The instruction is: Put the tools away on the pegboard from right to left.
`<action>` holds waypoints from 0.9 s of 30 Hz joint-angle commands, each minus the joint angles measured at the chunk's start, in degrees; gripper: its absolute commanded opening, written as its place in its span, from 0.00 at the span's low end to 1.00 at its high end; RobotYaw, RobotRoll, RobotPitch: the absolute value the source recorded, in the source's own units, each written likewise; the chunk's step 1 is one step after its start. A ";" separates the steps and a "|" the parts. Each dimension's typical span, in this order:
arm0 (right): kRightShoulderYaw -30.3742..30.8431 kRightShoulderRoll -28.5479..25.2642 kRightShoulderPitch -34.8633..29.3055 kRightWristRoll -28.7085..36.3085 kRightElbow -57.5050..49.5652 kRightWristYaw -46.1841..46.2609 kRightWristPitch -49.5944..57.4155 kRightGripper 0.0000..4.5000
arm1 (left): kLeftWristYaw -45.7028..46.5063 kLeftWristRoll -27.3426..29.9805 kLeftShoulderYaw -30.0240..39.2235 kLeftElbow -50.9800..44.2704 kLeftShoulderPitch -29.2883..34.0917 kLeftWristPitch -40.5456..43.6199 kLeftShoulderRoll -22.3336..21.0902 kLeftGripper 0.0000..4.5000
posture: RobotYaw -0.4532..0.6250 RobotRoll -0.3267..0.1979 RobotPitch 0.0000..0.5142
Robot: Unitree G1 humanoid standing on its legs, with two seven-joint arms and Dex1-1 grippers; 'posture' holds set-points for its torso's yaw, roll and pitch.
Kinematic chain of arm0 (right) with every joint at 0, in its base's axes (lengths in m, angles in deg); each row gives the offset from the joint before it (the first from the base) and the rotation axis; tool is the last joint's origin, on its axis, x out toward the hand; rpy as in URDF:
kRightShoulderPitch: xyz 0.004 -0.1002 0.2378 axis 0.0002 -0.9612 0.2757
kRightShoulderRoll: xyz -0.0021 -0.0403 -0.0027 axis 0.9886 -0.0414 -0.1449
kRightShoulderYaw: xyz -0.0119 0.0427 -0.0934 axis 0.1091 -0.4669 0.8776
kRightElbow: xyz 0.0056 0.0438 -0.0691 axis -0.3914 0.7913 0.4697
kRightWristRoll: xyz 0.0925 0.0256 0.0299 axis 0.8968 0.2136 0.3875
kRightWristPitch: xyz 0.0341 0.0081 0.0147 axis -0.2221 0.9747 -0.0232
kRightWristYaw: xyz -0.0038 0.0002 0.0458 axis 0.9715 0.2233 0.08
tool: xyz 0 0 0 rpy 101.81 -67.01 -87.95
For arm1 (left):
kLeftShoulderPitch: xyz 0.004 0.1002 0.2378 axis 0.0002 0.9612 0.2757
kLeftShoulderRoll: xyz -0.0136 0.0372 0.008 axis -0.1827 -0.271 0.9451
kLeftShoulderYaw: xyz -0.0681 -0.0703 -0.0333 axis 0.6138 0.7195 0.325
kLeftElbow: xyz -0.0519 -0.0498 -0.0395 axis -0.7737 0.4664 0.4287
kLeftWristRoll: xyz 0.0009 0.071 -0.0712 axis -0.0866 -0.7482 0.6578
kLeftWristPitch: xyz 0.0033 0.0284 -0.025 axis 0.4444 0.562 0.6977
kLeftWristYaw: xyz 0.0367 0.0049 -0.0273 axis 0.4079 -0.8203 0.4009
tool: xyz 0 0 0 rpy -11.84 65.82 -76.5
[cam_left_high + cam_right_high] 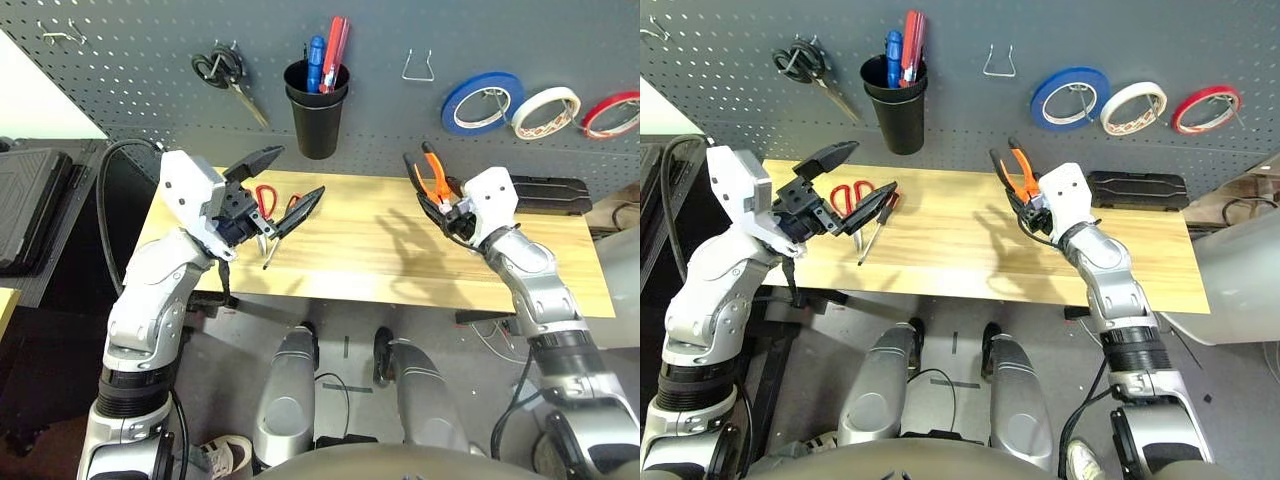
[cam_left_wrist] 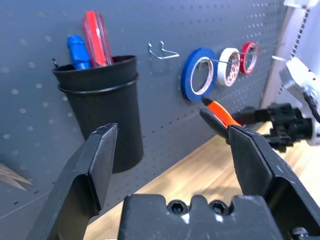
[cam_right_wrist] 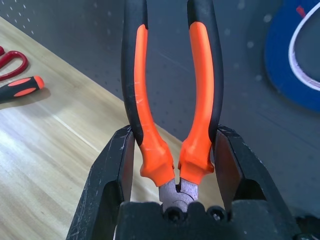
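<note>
The right tool (image 3: 172,165) sat clamped on the orange-and-black-handled pliers (image 3: 170,90) low down by the joint, handles standing up and spread. With so short a hold near the head, the long handles could lever the pliers round or slide them out when they meet metal. The left tool (image 1: 270,190) hung empty with its fingers wide apart, raised above the near left part of the wooden tabletop (image 1: 400,260).

Under that left tool lay the red-handled scissors (image 1: 265,197) and the orange-and-black-handled screwdriver (image 1: 872,232), both loose on the wood; a careless descent could knock them off the near edge.

Beyond, on the pegboard (image 1: 130,70), a bare wire hook (image 1: 417,67) stood between the black cup (image 1: 317,110) and the blue tape roll (image 1: 483,102). The cream-white tape roll (image 1: 546,110) already hung to its right. The hook looked narrow, so the handles might straddle it badly or snag the blue roll beside it, in my judgement.
</note>
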 commanded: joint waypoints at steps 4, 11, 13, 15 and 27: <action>-1.79 -0.49 -0.59 -0.47 -4.85 2.65 -4.34 0.55 | 0.47 1.99 -0.67 -3.05 -1.29 1.20 -0.18 1.00 | 0.71 0.62 0.47; -2.70 -0.37 1.05 -1.27 -7.43 5.49 -8.36 0.55 | 0.34 2.13 -1.02 -2.45 -2.41 0.88 0.11 1.00 | 0.69 0.62 0.45; -2.99 0.06 2.05 -2.16 -8.24 7.08 -9.14 0.55 | 0.18 2.02 -1.11 -1.91 -2.86 0.51 0.24 1.00 | 0.69 0.62 0.44; -3.06 0.46 3.18 -2.56 -8.75 8.11 -9.48 0.55 | 0.03 1.91 -1.19 -1.47 -3.18 0.18 0.32 1.00 | 0.68 0.62 0.43; -1.17 4.17 12.33 -2.71 -14.70 10.39 -5.55 0.55 | -0.81 1.08 -2.11 0.96 -3.98 -1.40 0.22 1.00 | 0.67 0.62 0.42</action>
